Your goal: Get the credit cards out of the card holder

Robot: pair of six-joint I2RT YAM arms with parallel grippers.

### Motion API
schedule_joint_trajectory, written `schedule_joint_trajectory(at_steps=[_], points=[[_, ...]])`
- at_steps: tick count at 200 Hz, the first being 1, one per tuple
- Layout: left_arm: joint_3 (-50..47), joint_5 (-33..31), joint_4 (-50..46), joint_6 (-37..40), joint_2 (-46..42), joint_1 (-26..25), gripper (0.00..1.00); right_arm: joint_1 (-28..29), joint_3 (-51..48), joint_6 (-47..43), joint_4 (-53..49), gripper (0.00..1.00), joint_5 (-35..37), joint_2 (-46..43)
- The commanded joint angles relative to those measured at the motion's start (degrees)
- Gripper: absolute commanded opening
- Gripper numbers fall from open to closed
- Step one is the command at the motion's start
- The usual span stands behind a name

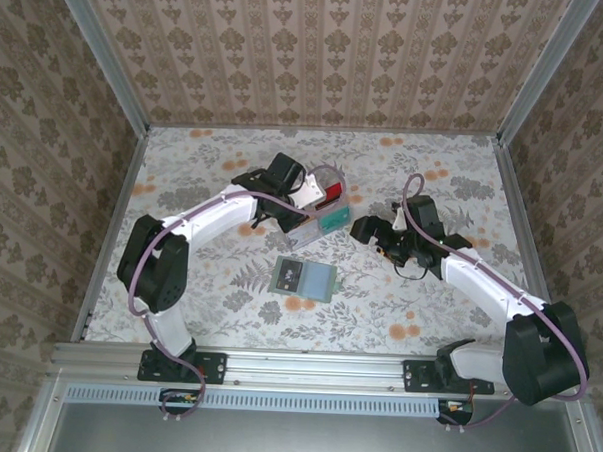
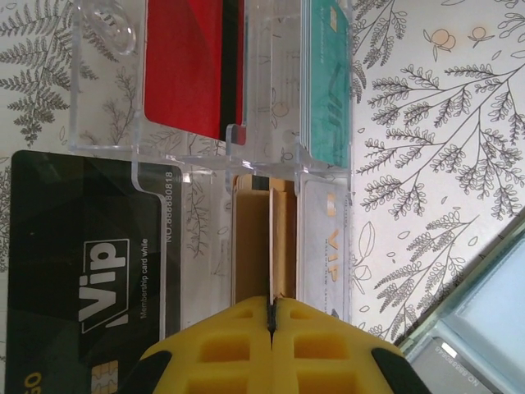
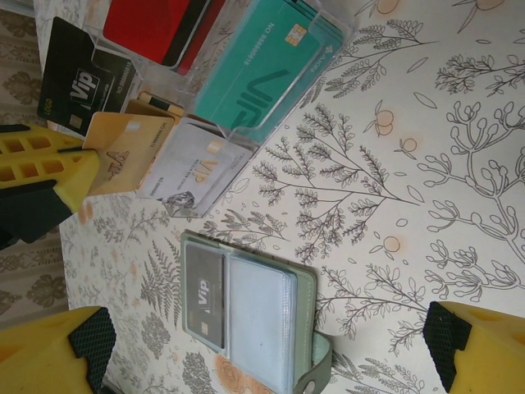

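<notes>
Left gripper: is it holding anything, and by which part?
Yes. The left gripper is shut on the tan card, pinching the edge that sticks out of the clear rack.

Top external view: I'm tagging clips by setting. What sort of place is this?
Likely a staged robot test cell, not a home: wallpapered panels in aluminium framing enclose a floral-covered table, with left arm and right arm bolted to a rail.

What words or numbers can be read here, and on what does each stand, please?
"Vip": black card.
"Membership card while": black card.
"NO 88888818": black card; digit count uncertain.
"VIP": teal card; its number is too small.
"VIP": white card.
"VIP": grey card in the wallet.
Tan card in the left pincer: marks unreadable.
</notes>
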Motion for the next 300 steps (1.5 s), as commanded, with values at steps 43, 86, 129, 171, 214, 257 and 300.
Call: schedule_joint_trajectory(at_steps=[43, 86, 129, 171, 214, 257, 300], points=[[0.5, -2.0, 2.0, 1.8, 1.4, 0.7, 0.06, -0.8, -0.8, -0.9, -2.2, 1.0, 1.4, -0.6], [2.1, -5.8, 0.9, 1.2, 2.4, 0.7, 0.28, -0.9, -1.0, -0.8, -2.1, 1.0, 1.3, -0.6], [2.9, -6.2, -0.1, -1.0, 0.4, 0.8, 0.36, -0.9, -1.1, -0.8, -2.0, 1.0, 1.3, -0.6], [3.1, -6.8, -0.8, -12.6, -7.4, 1.5, 0.54, -0.9, -0.8, -1.5, -2.6, 0.99, 1.5, -0.8], [-3.1, -15.1, -1.8, -27.5, -17.0, 3.7, 0.8, 1.4, 1.3, -2.2, -4.2, 0.99, 3.0, -0.6], [-12.8, -15.4, -4.1, -39.1, -26.3, 7.6, 0.99, 10.6, 6.2, -1.8, -5.8, 0.98, 8.8, 2.4], [-23.7, -10.3, -2.6, -47.8, -34.4, 14.6, 1.0, 22.7, 14.9, 0.3, -8.7, 0.92, 16.8, 12.9]])
